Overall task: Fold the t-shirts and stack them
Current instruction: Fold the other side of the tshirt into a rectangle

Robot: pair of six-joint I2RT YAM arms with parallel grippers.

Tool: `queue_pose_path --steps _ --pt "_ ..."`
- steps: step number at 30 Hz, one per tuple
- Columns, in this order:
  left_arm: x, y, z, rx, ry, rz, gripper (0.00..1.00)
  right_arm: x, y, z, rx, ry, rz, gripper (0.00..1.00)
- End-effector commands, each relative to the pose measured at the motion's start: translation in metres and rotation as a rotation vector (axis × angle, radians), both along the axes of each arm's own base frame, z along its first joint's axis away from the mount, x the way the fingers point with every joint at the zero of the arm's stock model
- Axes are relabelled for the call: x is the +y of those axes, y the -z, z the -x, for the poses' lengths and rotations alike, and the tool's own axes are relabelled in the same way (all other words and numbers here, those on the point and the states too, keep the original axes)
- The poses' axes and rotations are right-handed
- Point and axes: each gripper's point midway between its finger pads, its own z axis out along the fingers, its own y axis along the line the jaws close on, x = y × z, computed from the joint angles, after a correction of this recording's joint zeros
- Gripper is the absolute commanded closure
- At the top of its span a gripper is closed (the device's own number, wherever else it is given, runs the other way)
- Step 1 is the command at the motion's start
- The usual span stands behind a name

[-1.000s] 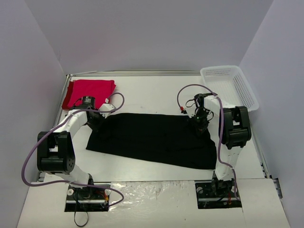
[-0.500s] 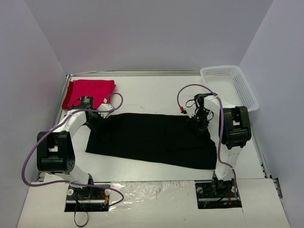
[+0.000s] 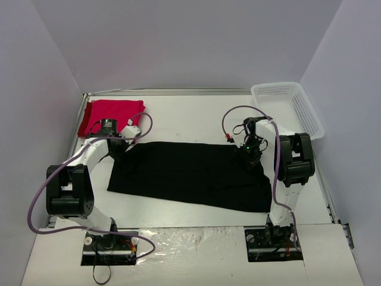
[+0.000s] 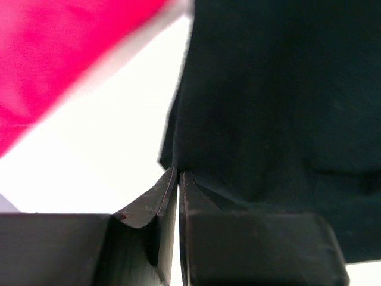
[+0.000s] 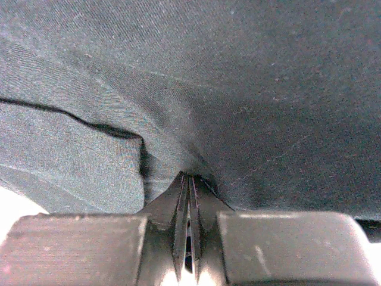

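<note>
Across the white counter, between the two arms, the black t-shirt lies spread flat as a wide dark band, its long side running left to right and its near right corner reaching close to the right arm's base. At the far right corner, the white mesh basket sits with its outer side against the wall, well apart from the black cloth. At the far left corner, the red t-shirt lies folded into a compact block, just beyond the black shirt's far left corner and separated from it by a strip of bare counter. The left claw is down at that far left corner, with its fingers pressed together on the edge of the black t-shirt. The right claw is low over the shirt's far right part, its fingers clamped together on a pinch of the black cloth that puckers up into the tips.
</note>
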Motion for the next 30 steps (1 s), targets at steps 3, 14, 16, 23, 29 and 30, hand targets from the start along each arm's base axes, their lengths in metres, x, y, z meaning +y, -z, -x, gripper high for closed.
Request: queue_pose_path --steps 3,14,16,23,29,30 --pt "0.023 -0.049 -0.038 -0.236 -0.121 -0.078 0.98 -0.003 0.054 0.027 0.125 -0.008 0.022 1.00" --pt "0.031 -0.052 -0.064 -0.279 -0.152 -0.108 0.98 -0.004 0.058 0.028 0.140 -0.006 0.026 1.00" --pt "0.031 -0.046 -0.064 -0.268 -0.150 -0.110 0.94 -0.004 0.059 0.028 0.141 -0.004 0.029 1.00" --pt "0.036 -0.031 -0.062 -0.242 -0.162 -0.143 0.76 -0.004 0.058 0.025 0.134 0.005 0.033 1.00" --pt "0.046 -0.052 -0.062 -0.308 -0.214 -0.194 0.75 -0.003 0.054 0.021 0.120 0.012 0.035 1.00" --pt "0.047 -0.056 -0.060 -0.310 -0.224 -0.195 0.75 -0.003 0.053 0.019 0.113 0.013 0.037 1.00"
